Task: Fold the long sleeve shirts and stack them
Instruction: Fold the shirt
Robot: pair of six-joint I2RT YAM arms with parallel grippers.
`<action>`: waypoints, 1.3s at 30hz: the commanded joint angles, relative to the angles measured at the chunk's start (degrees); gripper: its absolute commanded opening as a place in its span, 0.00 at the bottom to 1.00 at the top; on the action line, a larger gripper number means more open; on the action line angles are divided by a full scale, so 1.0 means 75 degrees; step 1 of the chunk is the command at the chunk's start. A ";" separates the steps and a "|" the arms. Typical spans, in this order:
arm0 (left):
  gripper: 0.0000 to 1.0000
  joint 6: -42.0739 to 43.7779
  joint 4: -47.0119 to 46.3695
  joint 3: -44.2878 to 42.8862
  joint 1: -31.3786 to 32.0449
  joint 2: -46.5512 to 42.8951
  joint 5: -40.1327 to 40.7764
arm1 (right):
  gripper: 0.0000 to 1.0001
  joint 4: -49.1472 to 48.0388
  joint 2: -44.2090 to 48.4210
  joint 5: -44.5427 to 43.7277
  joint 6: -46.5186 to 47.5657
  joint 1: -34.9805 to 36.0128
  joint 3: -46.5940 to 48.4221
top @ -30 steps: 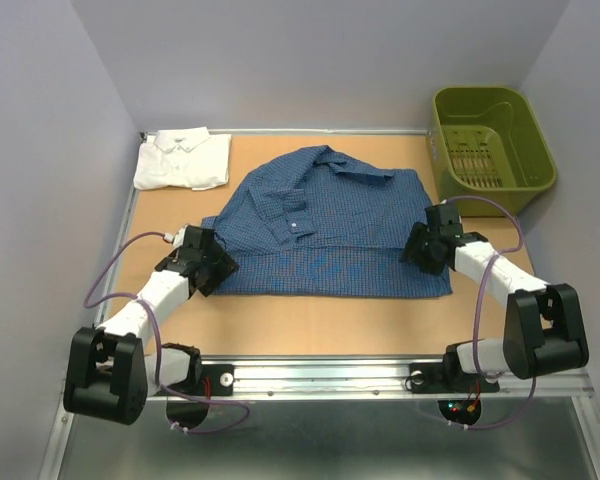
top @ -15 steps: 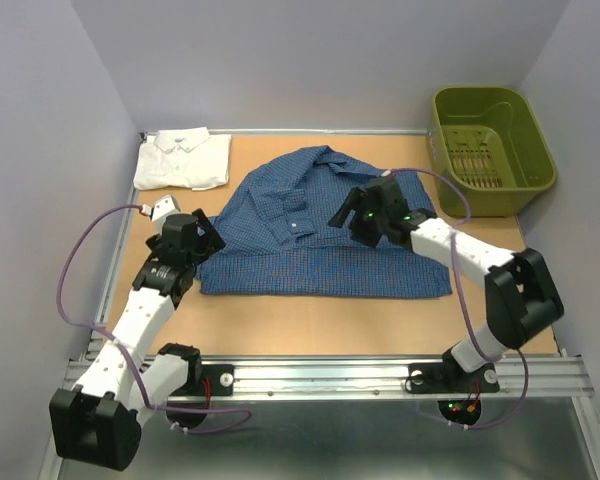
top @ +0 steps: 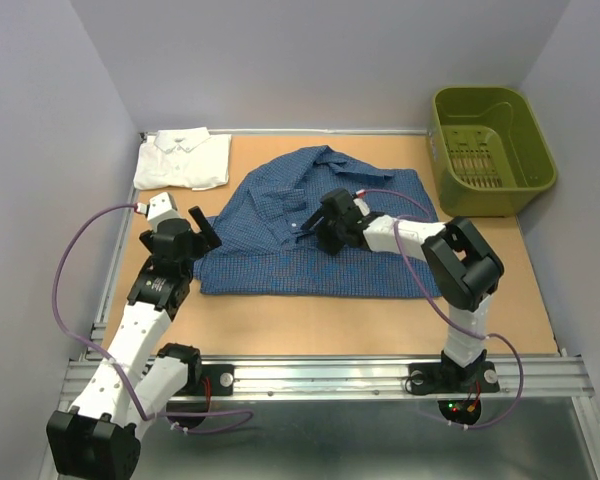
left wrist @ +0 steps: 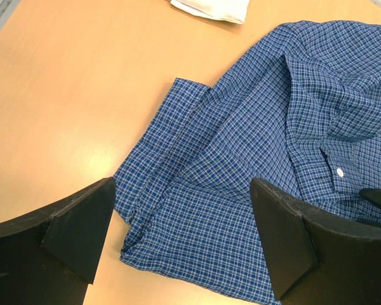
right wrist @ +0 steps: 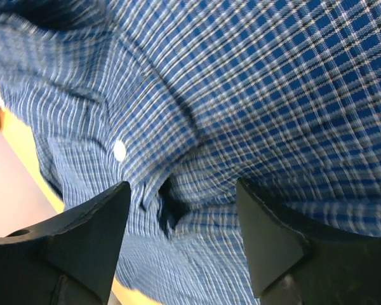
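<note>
A dark blue checked long sleeve shirt lies spread on the wooden table, partly folded, its collar toward the back. A folded white shirt rests in the back left corner. My left gripper hovers open over the blue shirt's left edge, nothing between its fingers. My right gripper reaches across over the middle of the blue shirt, by a sleeve cuff with a white button; its jaws stand open close above the cloth, holding nothing.
An olive-green plastic basket stands at the back right corner. Grey walls close in on three sides. A metal rail runs along the near edge with both arm bases on it.
The right arm swung left from the shirt's right edge to its middle. The left gripper lifted off the bottom left corner, moved back and opened wide. The shirt's left corner lies flat.
</note>
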State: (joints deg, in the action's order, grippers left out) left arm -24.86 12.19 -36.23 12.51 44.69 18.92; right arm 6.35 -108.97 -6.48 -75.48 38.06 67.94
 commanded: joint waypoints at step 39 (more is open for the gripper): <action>0.99 0.0092 -0.0359 0.0049 -0.0028 -0.0216 0.0056 | 0.03 -0.0636 -0.0718 -0.1362 -0.0670 0.0315 0.2167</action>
State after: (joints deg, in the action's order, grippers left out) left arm -24.49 11.79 -36.23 12.51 44.27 18.85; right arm 3.42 -118.50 -14.20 -83.24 39.83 79.48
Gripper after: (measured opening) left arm 0.986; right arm 0.066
